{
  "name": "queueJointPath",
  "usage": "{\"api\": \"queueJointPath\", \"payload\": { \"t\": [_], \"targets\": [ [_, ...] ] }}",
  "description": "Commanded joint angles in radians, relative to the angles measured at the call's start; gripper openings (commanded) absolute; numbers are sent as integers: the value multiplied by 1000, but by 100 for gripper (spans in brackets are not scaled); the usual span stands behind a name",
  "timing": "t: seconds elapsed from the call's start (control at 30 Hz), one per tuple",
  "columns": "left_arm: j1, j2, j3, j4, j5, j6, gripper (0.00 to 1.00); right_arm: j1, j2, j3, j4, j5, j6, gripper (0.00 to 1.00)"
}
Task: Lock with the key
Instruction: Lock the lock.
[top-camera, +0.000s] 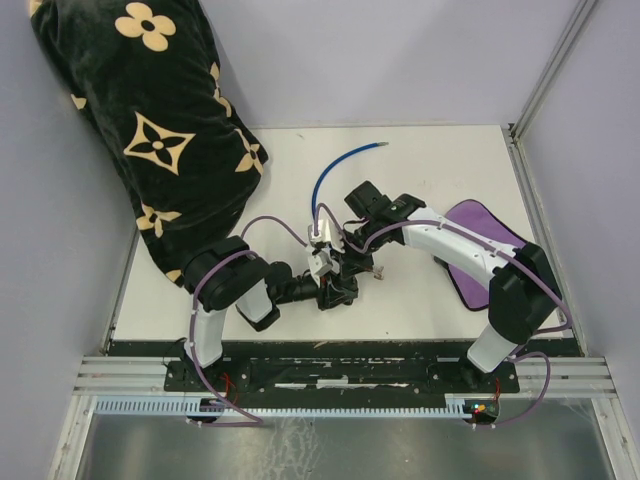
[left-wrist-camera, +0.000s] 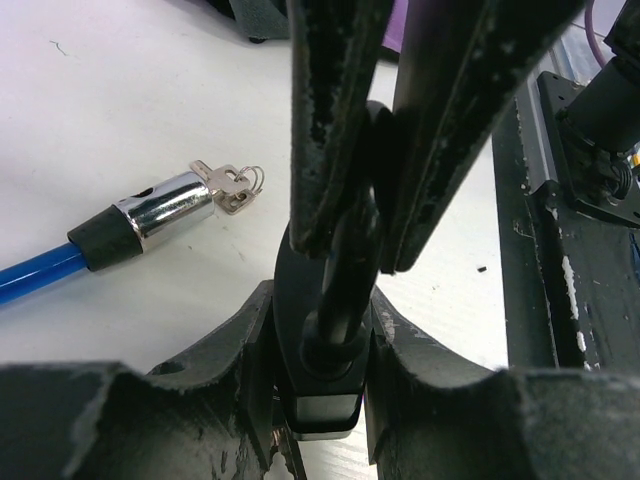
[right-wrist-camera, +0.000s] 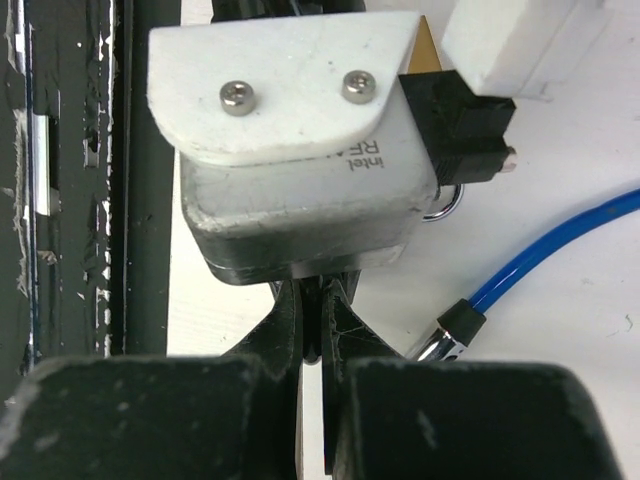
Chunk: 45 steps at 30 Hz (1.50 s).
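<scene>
Left gripper (left-wrist-camera: 322, 345) clamped a black curved piece (left-wrist-camera: 318, 400); right gripper (right-wrist-camera: 322, 325) pinched it too, fully closed. Blue cable (left-wrist-camera: 35, 270) with chrome cylinder end (left-wrist-camera: 160, 212), silver keys (left-wrist-camera: 232, 188) at its tip, lay nearby.

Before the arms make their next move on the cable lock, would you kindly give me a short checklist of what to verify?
1. Key seated in the chrome lock head: ok, it appears inserted.
2. Left gripper has a firm hold: ok, shut on a black part.
3. Right gripper on the key: not ok, it pinches the same black part, away from the key.
4. Key reachable: ok, nothing covers it in the left wrist view.
5. What the black part is, and whether the lock is already locked: cannot tell.
6. Blue cable clear of both arms: not ok, its lock end runs beneath them.
</scene>
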Motion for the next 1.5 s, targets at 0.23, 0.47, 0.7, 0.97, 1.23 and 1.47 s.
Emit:
{"api": "queueJointPath", "payload": {
  "t": [0.23, 0.47, 0.7, 0.97, 1.23, 1.47],
  "targets": [
    [10, 81, -70, 170, -89, 141, 3, 101, -26, -76, -181, -101, -145, 2],
    [10, 85, -66, 169, -38, 170, 3, 98, -19, -80, -231, -45, -207, 2],
    [13, 68, -87, 170, -81, 184, 3, 98, 23, -92, -261, -42, -237, 2],
    [19, 64, -96, 171, -96, 191, 3, 98, 27, -170, -204, -7, -148, 2],
    [25, 49, -112, 170, -111, 203, 3, 98, 35, -234, -101, 13, -50, 2],
    [30, 54, -112, 169, -103, 204, 3, 97, 28, -284, -97, 40, -63, 2]
  ]
}}
